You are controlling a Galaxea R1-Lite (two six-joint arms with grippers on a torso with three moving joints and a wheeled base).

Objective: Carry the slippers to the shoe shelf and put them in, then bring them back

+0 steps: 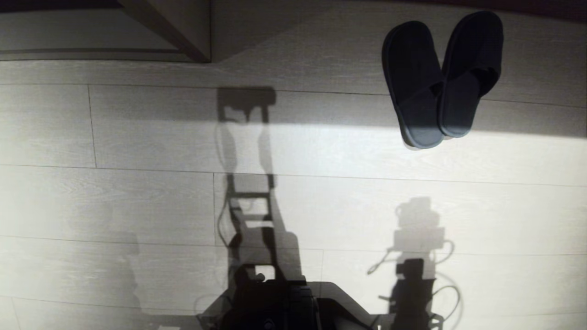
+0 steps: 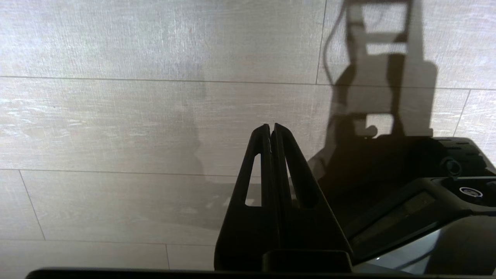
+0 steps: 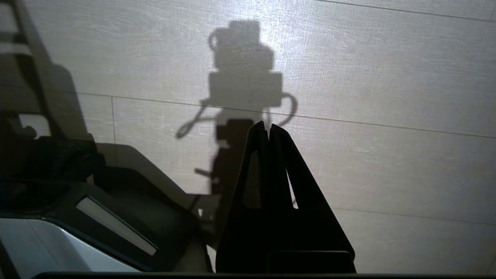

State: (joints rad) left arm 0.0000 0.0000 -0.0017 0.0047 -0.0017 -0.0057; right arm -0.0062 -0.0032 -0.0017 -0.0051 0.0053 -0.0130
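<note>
Item, the slippers (image 1: 442,80): one pair, dark charcoal-blue fabric, backless, lying on the floor (image 1: 137,201) ahead of the robot and off to its right. Toes point away from the machine and splay apart, heels point toward it; the heel ends meet, the right slipper's heel overlapping the left one's edge. The pair sits across the line where shade gives way to a bright band of light, heels in the light, toes in the shade. Item, floor: pale wood-grain planks, long joints running crosswise, carrying hard shadows of the robot's frame and arms. Item, a pale wood-grain board edge (image 1: 183,32) with a slanted panel, at the far left; whether it belongs to the shoe shelf cannot be told. Item, left gripper (image 2: 271,126): fingers pressed together tip to tip, nothing between them, hanging over bare floor beside the robot's dark base (image 2: 426,186). Item, right gripper (image 3: 267,124): likewise pressed together and empty, over bare floor on the base's other side, well apart from the slippers.
</note>
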